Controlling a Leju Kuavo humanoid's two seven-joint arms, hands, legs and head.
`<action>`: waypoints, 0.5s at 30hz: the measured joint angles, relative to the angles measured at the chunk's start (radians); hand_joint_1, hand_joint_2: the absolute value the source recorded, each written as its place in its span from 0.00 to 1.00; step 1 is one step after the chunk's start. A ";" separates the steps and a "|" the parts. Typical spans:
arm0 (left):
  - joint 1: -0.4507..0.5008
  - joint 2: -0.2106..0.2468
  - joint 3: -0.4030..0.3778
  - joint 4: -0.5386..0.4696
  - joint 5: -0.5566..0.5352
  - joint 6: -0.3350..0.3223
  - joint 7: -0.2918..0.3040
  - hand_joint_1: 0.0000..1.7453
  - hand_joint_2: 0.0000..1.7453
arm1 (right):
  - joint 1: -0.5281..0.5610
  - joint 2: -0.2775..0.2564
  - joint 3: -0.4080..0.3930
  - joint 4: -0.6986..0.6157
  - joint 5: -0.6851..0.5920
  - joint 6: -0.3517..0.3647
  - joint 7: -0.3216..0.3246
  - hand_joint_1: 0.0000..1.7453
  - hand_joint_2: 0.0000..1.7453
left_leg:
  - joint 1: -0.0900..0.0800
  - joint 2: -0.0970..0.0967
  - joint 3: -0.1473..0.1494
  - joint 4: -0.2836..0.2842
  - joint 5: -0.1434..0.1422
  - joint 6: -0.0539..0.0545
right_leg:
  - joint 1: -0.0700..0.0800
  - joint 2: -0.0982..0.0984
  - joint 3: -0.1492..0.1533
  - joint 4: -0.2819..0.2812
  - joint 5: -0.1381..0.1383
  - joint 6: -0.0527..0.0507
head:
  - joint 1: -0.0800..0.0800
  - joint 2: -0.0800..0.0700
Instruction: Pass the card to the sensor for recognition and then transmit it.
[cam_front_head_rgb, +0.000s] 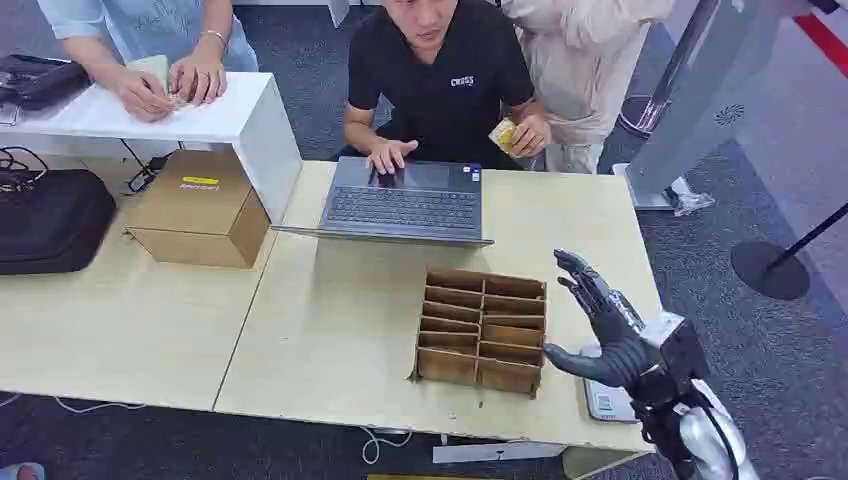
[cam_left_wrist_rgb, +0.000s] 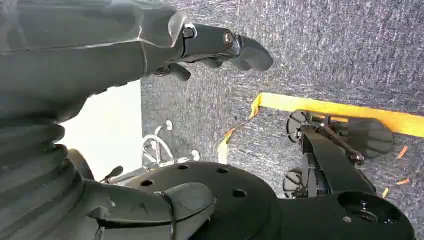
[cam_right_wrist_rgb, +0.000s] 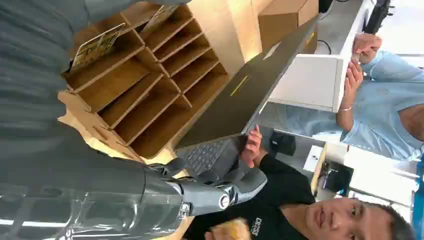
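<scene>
A brown cardboard divider box sits on the table's front right part. In the right wrist view a printed card stands slanted in one compartment of the box, and a second card shows in another. My right hand hovers just right of the box, fingers spread, holding nothing. Beneath it at the table's front edge lies a flat white device, partly hidden by the hand. My left hand hangs over the grey floor with nothing in it, fingers and thumb apart.
An open laptop lies behind the box, with a person in a black shirt typing and holding a small yellowish item. A closed carton and a black bag sit at left. Another person leans on a white shelf.
</scene>
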 joint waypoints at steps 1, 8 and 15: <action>0.000 0.000 0.000 0.000 0.000 0.000 0.000 0.00 1.00 | 0.000 0.000 0.000 0.000 0.000 0.000 -0.002 0.00 1.00 | 0.000 0.000 0.000 0.000 0.000 0.000 | 0.000 0.000 0.000 0.000 0.000 0.000 | 0.000 0.000; 0.000 0.000 0.000 0.000 0.009 0.000 0.000 0.00 1.00 | -0.013 0.000 0.000 0.001 0.038 -0.025 -0.010 0.00 1.00 | 0.000 0.000 0.000 0.000 0.000 0.000 | 0.000 0.000 0.000 0.000 0.000 0.000 | 0.000 0.000; -0.002 0.000 -0.009 0.000 0.014 0.000 0.000 0.00 1.00 | -0.102 0.001 0.032 0.020 0.475 -0.377 0.055 0.00 1.00 | 0.000 0.000 0.000 0.000 0.001 0.000 | 0.000 0.000 0.000 0.000 0.001 -0.001 | 0.000 0.000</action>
